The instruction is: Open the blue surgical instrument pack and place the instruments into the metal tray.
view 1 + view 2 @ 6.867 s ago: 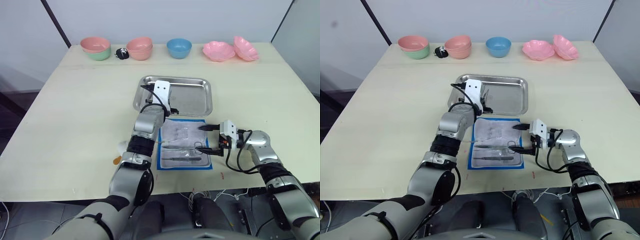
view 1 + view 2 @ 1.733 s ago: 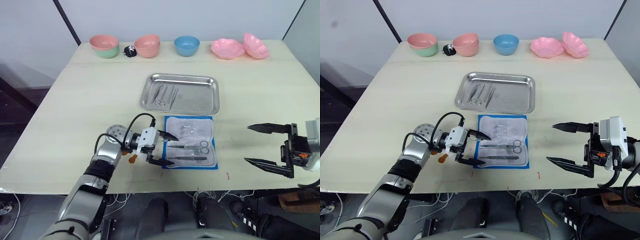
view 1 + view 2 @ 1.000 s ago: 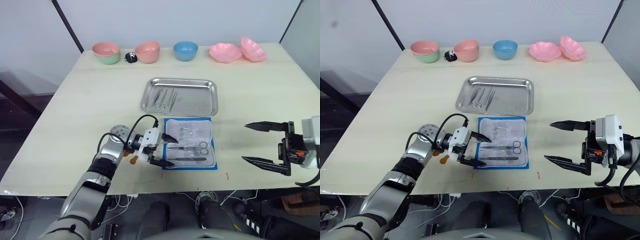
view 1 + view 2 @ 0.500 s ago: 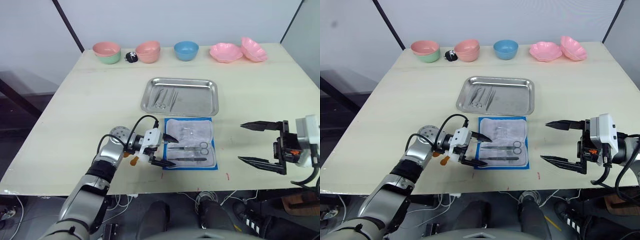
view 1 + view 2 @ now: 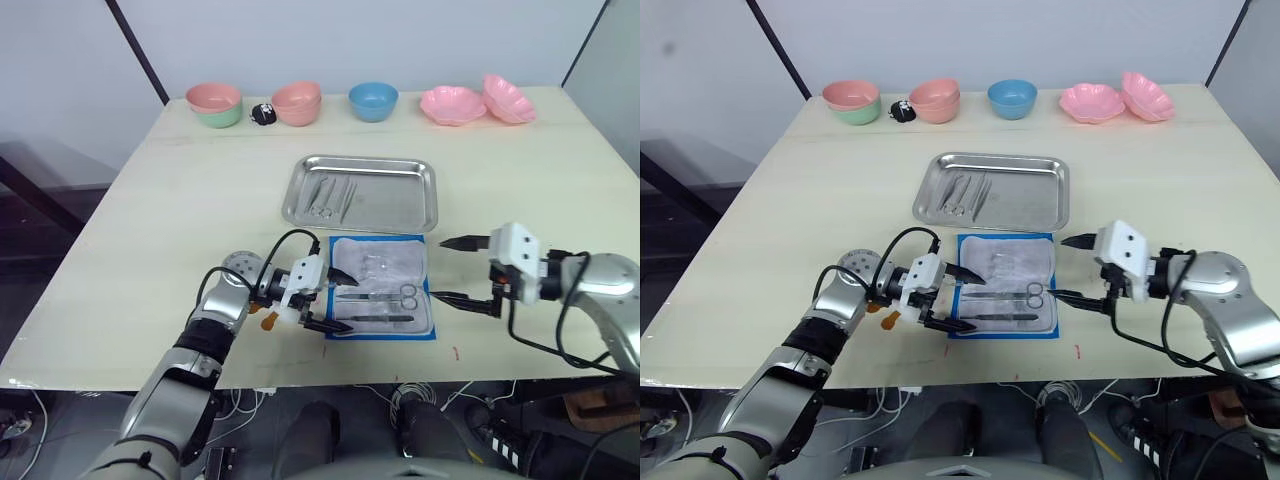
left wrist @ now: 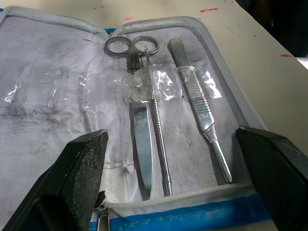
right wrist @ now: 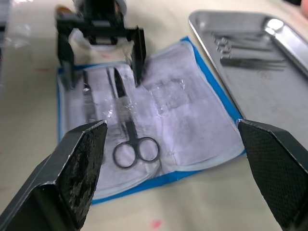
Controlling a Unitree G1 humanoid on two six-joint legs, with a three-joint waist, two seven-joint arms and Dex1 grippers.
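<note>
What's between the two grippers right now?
The opened pack, with scissors, a thin probe and a scalpel handle still on its lining, lies between the left gripper and right gripper, as the left eye view shows.

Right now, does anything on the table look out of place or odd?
Nothing stands out. The pack lies open and flat below the tray, with scissors, a thin probe and a scalpel handle still under its clear straps. Some instruments already lie in the tray. Both tools, left and right, are open at the pack's sides.
</note>
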